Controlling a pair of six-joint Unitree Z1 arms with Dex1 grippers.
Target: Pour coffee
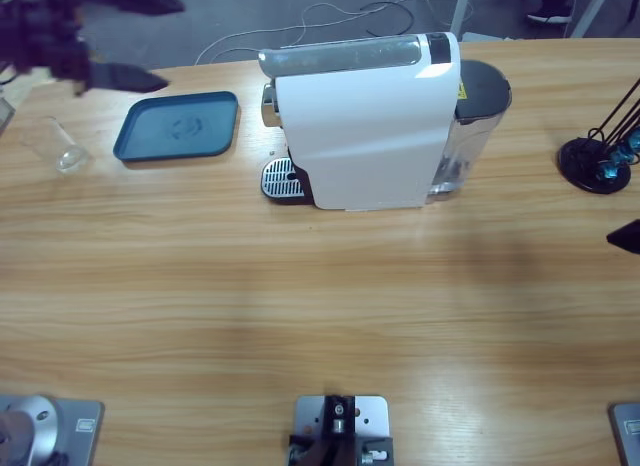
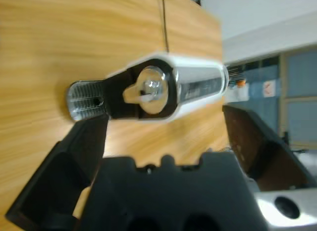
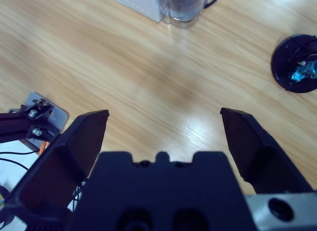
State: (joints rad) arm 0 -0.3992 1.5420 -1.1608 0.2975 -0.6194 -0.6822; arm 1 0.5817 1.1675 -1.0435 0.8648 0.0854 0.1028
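Both claws stand wide open and empty: the left claw (image 2: 163,142) looks at the coffee machine's (image 1: 365,121) spout end, the right claw (image 3: 163,127) over bare bench (image 3: 124,57). The clear glass (image 1: 62,146) sits at the frame's upper left beside the blue tray (image 1: 178,126); no coffee can be made out in it. A good grasp would likely close low around the glass, keeping it upright.
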